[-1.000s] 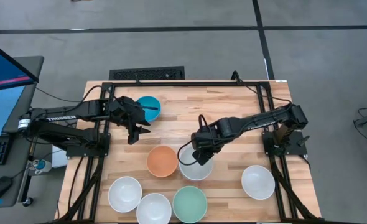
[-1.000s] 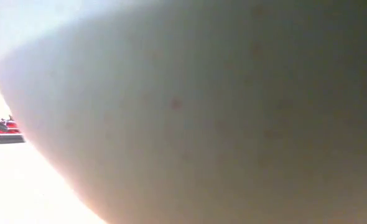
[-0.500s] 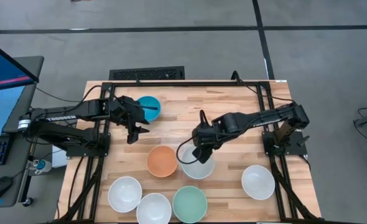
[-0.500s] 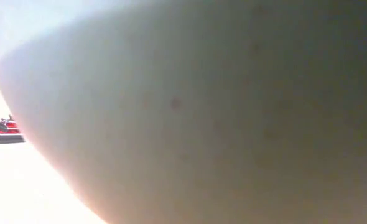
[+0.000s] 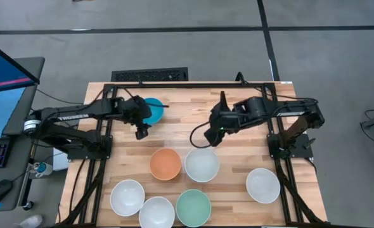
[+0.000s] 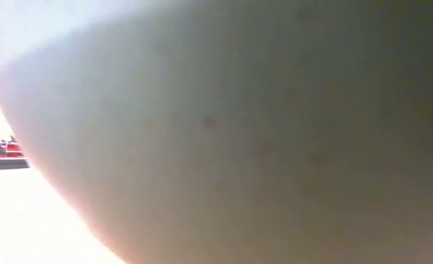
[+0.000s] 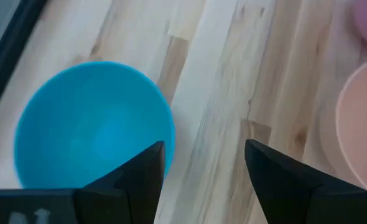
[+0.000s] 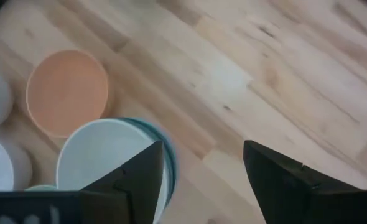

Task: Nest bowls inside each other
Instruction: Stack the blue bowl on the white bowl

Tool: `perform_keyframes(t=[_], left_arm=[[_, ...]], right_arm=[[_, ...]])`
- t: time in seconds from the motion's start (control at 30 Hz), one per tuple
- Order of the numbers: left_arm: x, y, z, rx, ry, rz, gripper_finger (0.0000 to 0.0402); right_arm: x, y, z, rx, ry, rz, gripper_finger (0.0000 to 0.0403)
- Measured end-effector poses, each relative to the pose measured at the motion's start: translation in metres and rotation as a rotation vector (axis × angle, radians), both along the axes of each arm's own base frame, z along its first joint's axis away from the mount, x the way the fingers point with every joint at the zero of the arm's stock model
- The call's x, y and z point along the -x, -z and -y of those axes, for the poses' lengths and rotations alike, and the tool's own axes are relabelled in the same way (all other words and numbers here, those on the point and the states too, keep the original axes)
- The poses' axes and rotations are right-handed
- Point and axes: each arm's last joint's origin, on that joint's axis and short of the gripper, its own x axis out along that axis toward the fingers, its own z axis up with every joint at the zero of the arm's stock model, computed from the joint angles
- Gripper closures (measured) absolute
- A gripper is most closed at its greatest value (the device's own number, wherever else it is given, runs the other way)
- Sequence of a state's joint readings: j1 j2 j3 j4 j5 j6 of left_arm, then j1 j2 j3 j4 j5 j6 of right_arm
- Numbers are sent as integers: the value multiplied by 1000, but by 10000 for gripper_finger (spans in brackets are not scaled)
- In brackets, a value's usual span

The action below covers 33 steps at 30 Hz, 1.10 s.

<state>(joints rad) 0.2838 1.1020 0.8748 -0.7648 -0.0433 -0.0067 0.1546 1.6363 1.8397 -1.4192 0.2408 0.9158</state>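
Note:
The turquoise bowl (image 5: 153, 109) (image 7: 93, 127) sits on its base near the table's far left. My left gripper (image 5: 141, 132) (image 7: 203, 155) hovers open at this bowl's near-left rim and touches nothing. My right gripper (image 5: 212, 138) (image 8: 202, 155) is open in the air, on the far side of a white bowl (image 5: 202, 164) (image 8: 109, 165). This white bowl is nested in a stack, and a blue-green rim shows under it. The orange bowl (image 5: 165, 163) (image 8: 67, 92) stands left of the stack. Two white bowls (image 5: 127, 197) (image 5: 156, 211), the mint bowl (image 5: 193, 207) and another white bowl (image 5: 263, 185) line the near side.
A pale bowl (image 6: 238, 139) stands right before the low camera and fills its view. Bare wood (image 5: 180, 120) lies between the two grippers. A black frame (image 5: 187, 85) runs along the table's far edge, and the arm bases stand at the left and right edges.
My right gripper has drawn away from the white bowl's far rim, rising and moving toward the far edge and a little to the right. The white bowl has stayed in place on its stack. My left gripper has shifted slightly toward the far edge beside the turquoise bowl.

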Motion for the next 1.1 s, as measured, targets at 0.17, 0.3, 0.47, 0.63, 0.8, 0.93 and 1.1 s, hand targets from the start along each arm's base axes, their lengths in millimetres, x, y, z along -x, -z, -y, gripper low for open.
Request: perform_keyframes(t=[0.17, 0.3, 0.47, 0.63, 0.8, 0.93, 1.1], left_arm=[[-11, 17, -8, -104, -19, -132, 187], [-18, 34, -11, -125, 75, -267, 187], [-27, 53, -19, -333, 90, -471, 187], [-27, 63, -21, -451, 56, -656, 187], [-35, 41, -15, -377, 128, -542, 187], [-36, 11, -12, -320, 140, -365, 187], [-32, -21, -12, -412, 166, -239, 187]], right_arm=[[7, 1, 2, 29, 32, -58, 159], [10, 2, 2, 35, 33, -93, 159], [11, 3, 4, 29, 63, -102, 159], [14, 3, 6, 48, 95, -124, 160], [14, 3, 9, 65, 127, -115, 174], [13, 3, 13, 92, 145, -111, 191], [13, 3, 15, 121, 71, -132, 214]])
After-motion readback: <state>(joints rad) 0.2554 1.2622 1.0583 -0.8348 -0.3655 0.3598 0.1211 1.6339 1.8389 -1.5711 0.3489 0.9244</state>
